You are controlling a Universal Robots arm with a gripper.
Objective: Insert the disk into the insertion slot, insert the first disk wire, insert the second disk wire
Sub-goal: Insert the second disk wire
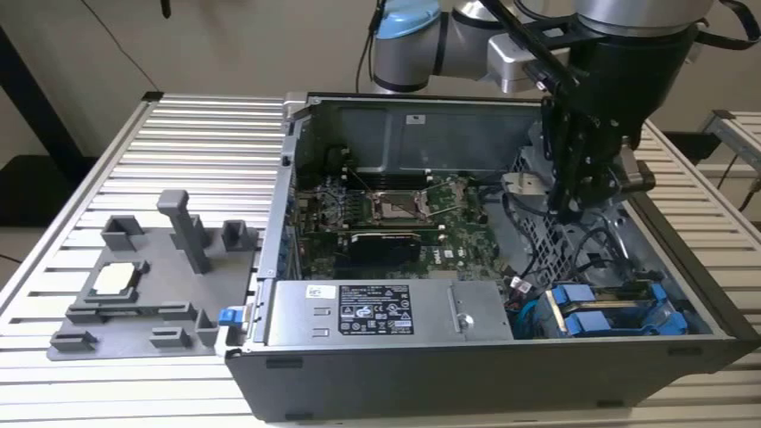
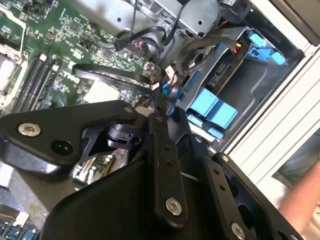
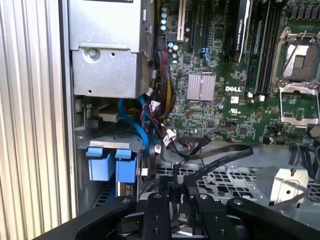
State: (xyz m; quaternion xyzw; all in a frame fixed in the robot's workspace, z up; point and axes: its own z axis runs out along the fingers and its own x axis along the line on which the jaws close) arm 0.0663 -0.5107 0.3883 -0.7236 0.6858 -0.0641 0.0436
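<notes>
Claw (image 1: 568, 207) low inside open computer case (image 1: 476, 374), fingers part open. Disk (image 1: 601, 312) seated in blue-framed bay near corner. Risk: loose black cables (image 3: 210, 150) beside claw snagging.

Ribbed bare-metal tabletop (image 1: 178, 143), dull sheen. Matt grey sheet-steel computer case (image 1: 476, 374). Glossy blue plastic drive carriers (image 1: 601, 312). Matt black metal pincer (image 2: 160, 107) links, shiny screws.
</notes>
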